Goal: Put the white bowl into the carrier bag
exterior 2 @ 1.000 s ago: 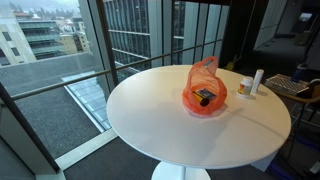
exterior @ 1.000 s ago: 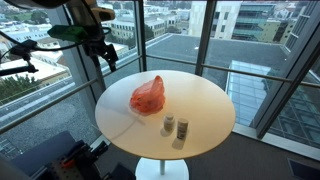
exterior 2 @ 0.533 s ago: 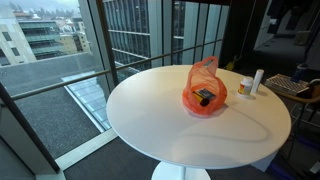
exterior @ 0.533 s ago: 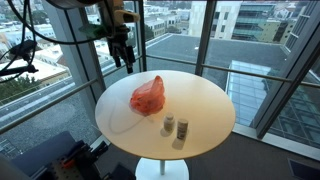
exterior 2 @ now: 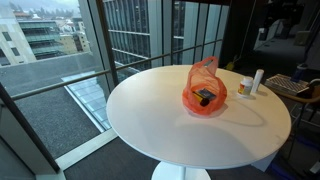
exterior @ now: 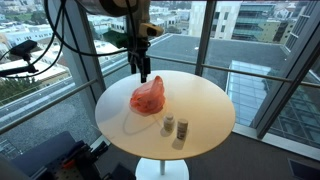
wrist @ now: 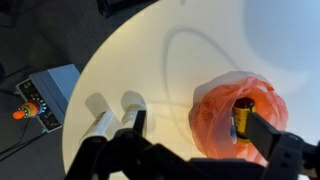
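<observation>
The carrier bag is an orange plastic bag (exterior: 148, 96) lying near the middle of the round white table (exterior: 205, 100). It also shows in an exterior view (exterior 2: 204, 92) and in the wrist view (wrist: 225, 105). Its mouth is open, with a dark can with a yellow label (wrist: 243, 115) inside. No white bowl shows in any view. My gripper (exterior: 143, 72) hangs well above the far side of the bag. In the wrist view the gripper (wrist: 197, 122) is open and empty, one finger over the bag, the other by the white containers.
Two small white containers (exterior: 175, 127) stand near the table's front edge, next to the bag, and show in the wrist view (wrist: 112, 108). A white jar (exterior 2: 245, 87) and a white bottle (exterior 2: 258, 79) stand beside the bag. Glass walls surround the table. A grey device (wrist: 45, 92) lies on the floor.
The arm has swung from the left, off the table, to above the orange bag. The bag and containers have not moved.
</observation>
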